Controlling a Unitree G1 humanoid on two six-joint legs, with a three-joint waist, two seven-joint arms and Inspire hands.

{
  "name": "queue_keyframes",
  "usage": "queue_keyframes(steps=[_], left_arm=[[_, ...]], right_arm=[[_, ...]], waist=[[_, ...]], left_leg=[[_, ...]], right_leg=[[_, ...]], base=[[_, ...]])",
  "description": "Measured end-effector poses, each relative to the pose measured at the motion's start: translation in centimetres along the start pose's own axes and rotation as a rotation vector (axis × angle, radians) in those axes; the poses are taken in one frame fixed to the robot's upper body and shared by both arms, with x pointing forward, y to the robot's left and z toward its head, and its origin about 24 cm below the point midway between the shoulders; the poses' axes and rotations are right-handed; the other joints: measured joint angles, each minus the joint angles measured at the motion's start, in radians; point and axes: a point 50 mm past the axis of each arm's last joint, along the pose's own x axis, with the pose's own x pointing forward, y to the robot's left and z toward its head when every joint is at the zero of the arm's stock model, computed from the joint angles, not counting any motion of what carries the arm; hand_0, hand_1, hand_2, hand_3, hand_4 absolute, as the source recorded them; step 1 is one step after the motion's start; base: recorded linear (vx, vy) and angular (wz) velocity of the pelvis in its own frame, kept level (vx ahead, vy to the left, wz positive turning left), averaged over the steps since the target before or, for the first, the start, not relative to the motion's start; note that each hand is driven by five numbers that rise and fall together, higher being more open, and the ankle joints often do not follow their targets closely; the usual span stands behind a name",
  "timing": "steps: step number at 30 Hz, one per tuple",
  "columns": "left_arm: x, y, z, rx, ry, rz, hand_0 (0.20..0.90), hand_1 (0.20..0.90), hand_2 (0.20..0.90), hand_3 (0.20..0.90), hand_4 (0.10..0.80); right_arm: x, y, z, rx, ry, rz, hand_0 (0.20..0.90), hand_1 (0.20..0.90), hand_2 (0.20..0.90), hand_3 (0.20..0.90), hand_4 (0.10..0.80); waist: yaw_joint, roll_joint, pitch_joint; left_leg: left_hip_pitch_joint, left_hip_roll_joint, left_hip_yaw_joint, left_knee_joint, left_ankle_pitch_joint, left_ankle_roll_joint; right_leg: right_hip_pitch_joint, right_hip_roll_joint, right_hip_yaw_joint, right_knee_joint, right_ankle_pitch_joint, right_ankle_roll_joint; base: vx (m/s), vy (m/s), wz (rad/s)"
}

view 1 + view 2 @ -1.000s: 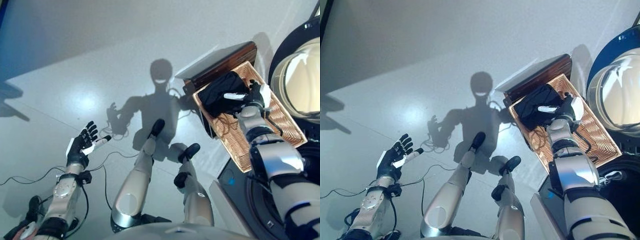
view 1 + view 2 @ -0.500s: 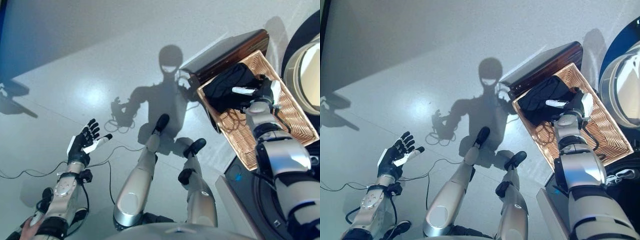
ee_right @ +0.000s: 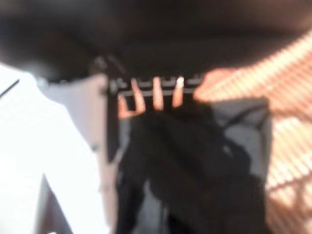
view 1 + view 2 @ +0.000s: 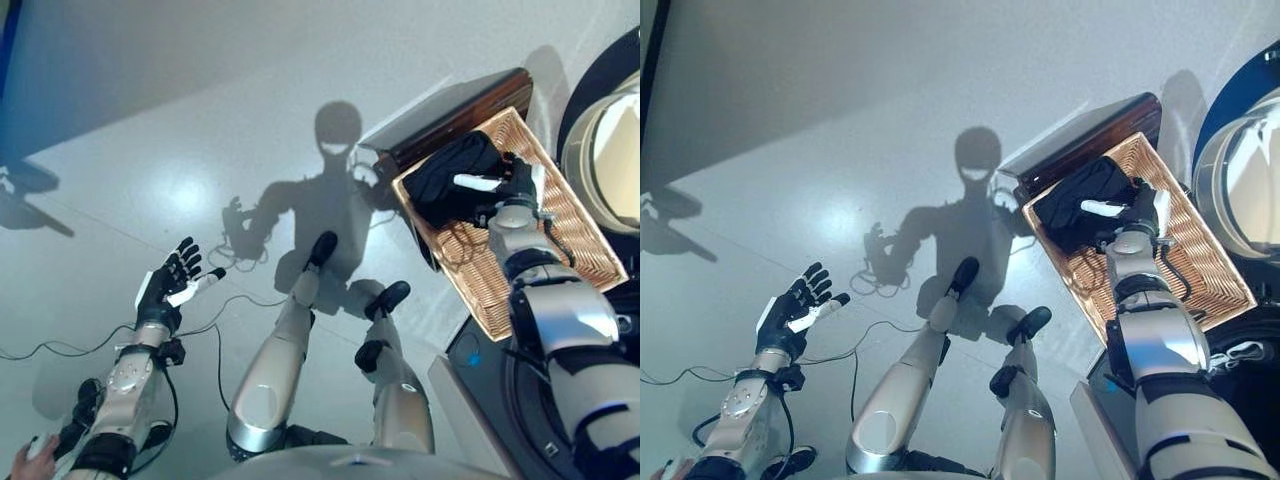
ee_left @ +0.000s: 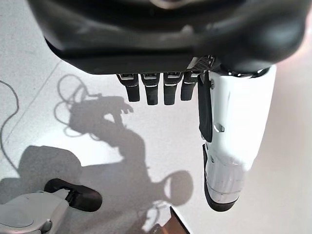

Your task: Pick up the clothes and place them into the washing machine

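Note:
A bundle of black clothes (image 4: 445,175) lies at the far end of a wicker basket (image 4: 575,230), to my right. My right hand (image 4: 515,180) is over the basket at the bundle's edge, its white-covered thumb stretched out across the cloth. In the right wrist view the black clothes (image 3: 195,165) fill the space just past the hand, and the picture does not show whether the hand holds them. My left hand (image 4: 165,290) hovers open and empty above the floor at the lower left, seen as the left hand (image 5: 234,141) in its wrist view.
The washing machine's round glass door (image 4: 610,150) stands open at the right edge, with the dark machine front (image 4: 530,400) below the basket. A dark wooden box (image 4: 450,115) sits behind the basket. A person's hand (image 4: 28,458) shows at the bottom left corner.
The camera has shifted, moving the whole scene. My right hand stays at the black clothes in the basket, and the left hand keeps its open pose.

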Motion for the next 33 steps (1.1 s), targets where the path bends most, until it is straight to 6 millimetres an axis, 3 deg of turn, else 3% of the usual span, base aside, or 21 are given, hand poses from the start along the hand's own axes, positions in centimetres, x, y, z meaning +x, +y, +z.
queue_keyframes(steps=[15, 23, 24, 26, 29, 31, 32, 33], left_arm=[[0.0, -0.1, -0.2, -0.005, 0.007, -0.004, 0.9, 0.9, 0.9, 0.9, 0.8], [0.0, -0.1, -0.2, -0.005, 0.007, -0.004, 0.9, 0.9, 0.9, 0.9, 0.8], [0.0, -0.1, -0.2, -0.005, 0.007, -0.003, 0.9, 0.9, 0.9, 0.9, 0.8], [0.0, -0.1, -0.2, -0.005, 0.007, -0.003, 0.9, 0.9, 0.9, 0.9, 0.8], [0.0, -0.1, -0.2, -0.005, 0.007, -0.003, 0.9, 0.9, 0.9, 0.9, 0.8], [0.0, -0.1, -0.2, -0.005, 0.007, -0.003, 0.9, 0.9, 0.9, 0.9, 0.8], [0.0, -0.1, -0.2, -0.005, 0.007, -0.003, 0.9, 0.9, 0.9, 0.9, 0.8], [0.0, -0.1, -0.2, -0.005, 0.007, -0.003, 0.9, 0.9, 0.9, 0.9, 0.8]], right_arm=[[-0.5, 1.7, -0.5, -0.028, 0.004, 0.042, 0.9, 0.9, 0.9, 0.9, 0.8], [-0.8, 2.6, -0.5, -0.144, -0.028, 0.067, 0.9, 0.9, 0.9, 0.9, 0.8], [-0.9, 2.7, -0.5, -0.153, -0.031, 0.064, 0.862, 0.862, 0.862, 0.862, 0.773], [-0.9, 2.8, -0.5, -0.161, -0.031, 0.064, 0.9, 0.9, 0.9, 0.9, 0.8], [-0.9, 2.8, -0.5, -0.178, -0.027, 0.064, 0.9, 0.9, 0.9, 0.9, 0.8], [-0.9, 2.8, -0.5, -0.186, -0.027, 0.063, 0.837, 0.837, 0.837, 0.837, 0.755], [-0.9, 2.8, -0.4, -0.186, -0.027, 0.062, 0.543, 0.543, 0.543, 0.543, 0.545], [-0.9, 2.8, -0.4, -0.194, -0.029, 0.058, 0.389, 0.389, 0.389, 0.389, 0.435]], waist=[[0.019, 0.001, -0.001], [0.019, 0.002, -0.002], [0.019, 0.002, -0.002], [0.019, 0.002, -0.002], [0.02, 0.002, -0.002], [0.02, 0.003, -0.003], [0.02, 0.003, -0.003], [0.02, 0.003, -0.003]], left_leg=[[0.007, 0.0, 0.0, 0.003, 0.001, -0.001], [0.007, 0.0, 0.001, 0.004, 0.0, -0.001], [0.007, 0.0, 0.001, 0.004, 0.0, -0.001], [0.007, 0.0, 0.001, 0.004, 0.0, -0.001], [0.007, 0.0, 0.001, 0.004, 0.0, -0.001], [0.007, 0.0, 0.001, 0.004, 0.0, -0.001], [0.007, 0.0, 0.001, 0.004, 0.0, -0.001], [0.007, 0.0, 0.001, 0.004, 0.0, -0.001]], right_leg=[[0.01, 0.0, 0.0, 0.0, 0.001, 0.001], [0.01, -0.001, 0.001, 0.0, 0.001, 0.001], [0.01, -0.001, 0.001, 0.0, 0.001, 0.001], [0.01, -0.001, 0.001, 0.0, 0.001, 0.001], [0.01, -0.002, 0.001, 0.0, 0.001, 0.001], [0.01, -0.002, 0.001, 0.0, 0.001, 0.001], [0.009, -0.002, 0.002, 0.0, 0.001, 0.001], [0.009, -0.003, 0.002, 0.0, 0.001, 0.001]], base=[[0.0, 0.0, 0.0], [0.0, 0.0, 0.0], [0.0, 0.0, 0.0], [0.0, 0.0, 0.0], [0.0, 0.0, 0.0], [0.0, 0.0, 0.0], [0.0, 0.0, 0.0], [0.0, 0.0, 0.0]])
